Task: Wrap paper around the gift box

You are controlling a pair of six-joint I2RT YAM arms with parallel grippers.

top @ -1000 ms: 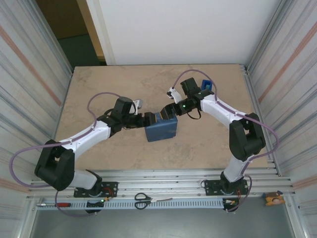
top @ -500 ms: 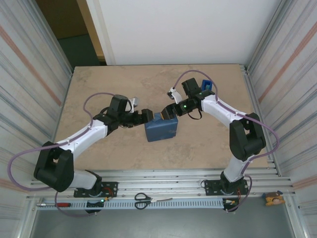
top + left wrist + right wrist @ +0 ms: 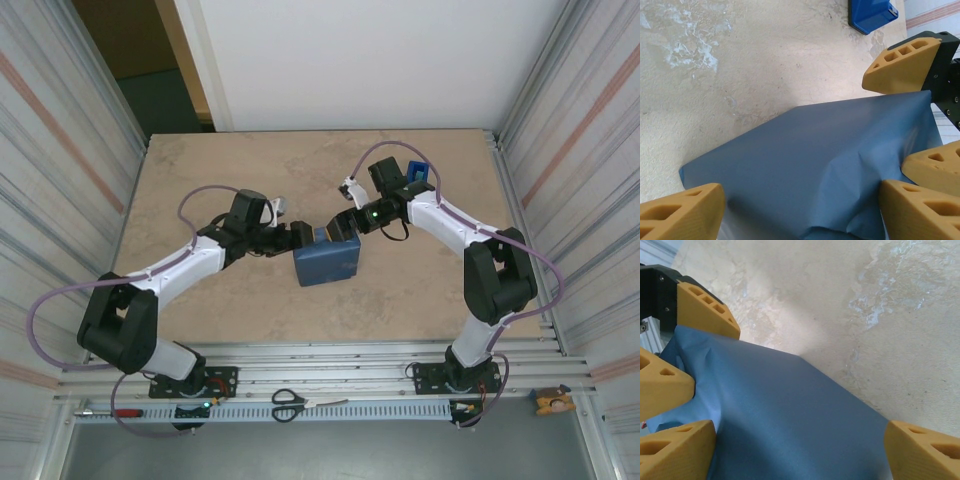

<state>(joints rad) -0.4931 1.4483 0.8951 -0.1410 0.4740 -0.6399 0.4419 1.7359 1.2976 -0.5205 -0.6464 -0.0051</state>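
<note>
The paper [image 3: 327, 262] sat dark face out as a boxy package near the middle of the tabletop [image 3: 200, 180]; the gift box itself was hidden beneath it. The top face lay smooth, while the end nearest the 2 arms showed creases and a loose fold.

The left tool [image 3: 300, 238] reached in from the left to the package's far left corner. In the left wrist view its 2 fingers [image 3: 682, 212] stood wide apart, with the wrapped package spreading between them. Whether the pads pressed on the paper could not be told.

The right tool [image 3: 343, 224] came in from the right to the package's far edge, just beside the left tool. In the right wrist view its fingers [image 3: 675, 452] also stood wide, with the blue sheet between them and the left tool's fingers close by at the upper left.

A blue tape dispenser [image 3: 416, 172] stood behind the right arm, well apart from the package. Scissors [image 3: 288, 403] lay on the rail at the near edge.
</note>
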